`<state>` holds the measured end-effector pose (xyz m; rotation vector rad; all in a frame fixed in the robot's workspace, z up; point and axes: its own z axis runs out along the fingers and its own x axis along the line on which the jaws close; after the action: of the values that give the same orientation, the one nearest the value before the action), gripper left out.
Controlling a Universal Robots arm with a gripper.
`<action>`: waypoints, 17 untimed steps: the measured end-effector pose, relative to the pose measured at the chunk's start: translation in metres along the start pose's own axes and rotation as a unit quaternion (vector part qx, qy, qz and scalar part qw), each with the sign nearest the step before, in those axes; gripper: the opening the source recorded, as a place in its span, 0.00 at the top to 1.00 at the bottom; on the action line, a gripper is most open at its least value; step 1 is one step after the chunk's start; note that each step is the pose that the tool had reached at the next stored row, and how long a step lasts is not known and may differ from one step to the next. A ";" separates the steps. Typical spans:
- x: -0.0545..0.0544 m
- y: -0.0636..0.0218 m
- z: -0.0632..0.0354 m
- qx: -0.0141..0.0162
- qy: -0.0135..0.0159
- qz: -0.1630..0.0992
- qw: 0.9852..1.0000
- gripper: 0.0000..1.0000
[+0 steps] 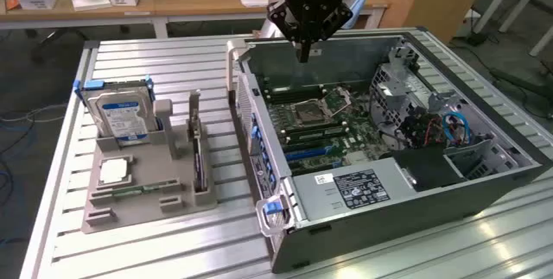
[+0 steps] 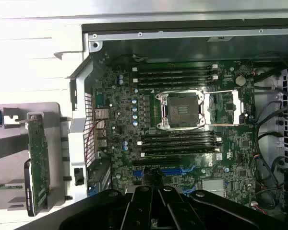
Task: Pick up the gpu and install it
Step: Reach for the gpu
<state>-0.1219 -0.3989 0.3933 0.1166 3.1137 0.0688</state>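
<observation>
The gpu [image 1: 198, 153] stands on edge in a slot of the grey holder [image 1: 147, 162] at the exterior view's left, green board and dark shroud showing; the wrist view sees it edge-on as a thin green card [image 2: 38, 165]. My gripper [image 1: 302, 54] hangs over the inside of the open computer case [image 1: 380, 217], well away from the gpu, its fingers together and holding nothing. In the wrist view the gripper [image 2: 152, 208] sits above the motherboard [image 2: 182, 139], near the blue expansion slots [image 2: 175, 171].
On the grey holder there is also a silver hard drive with a blue label [image 1: 121, 114], a processor chip [image 1: 114, 170] and a narrow RAM stick [image 1: 138, 189]. The case has cables and a drive cage [image 1: 432, 123] on its right side. Wooden desks [image 1: 173, 0] stand behind the slatted table.
</observation>
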 end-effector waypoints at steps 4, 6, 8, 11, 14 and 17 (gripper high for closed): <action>0.000 0.0000 0.0000 0.000 0.000 0.000 1.000 0.90; 0.000 0.0000 0.0000 0.000 0.000 0.000 1.000 0.90; 0.000 0.0000 0.0000 0.000 0.000 0.000 1.000 0.90; 0.002 -0.0002 -0.0002 0.000 0.000 0.000 1.000 0.90; 0.012 -0.0008 -0.0003 0.000 0.000 0.000 1.000 0.90; 0.023 -0.0017 -0.0006 0.000 0.000 0.000 1.000 0.90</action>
<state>-0.1448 -0.3988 0.3933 0.1166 3.1137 0.0688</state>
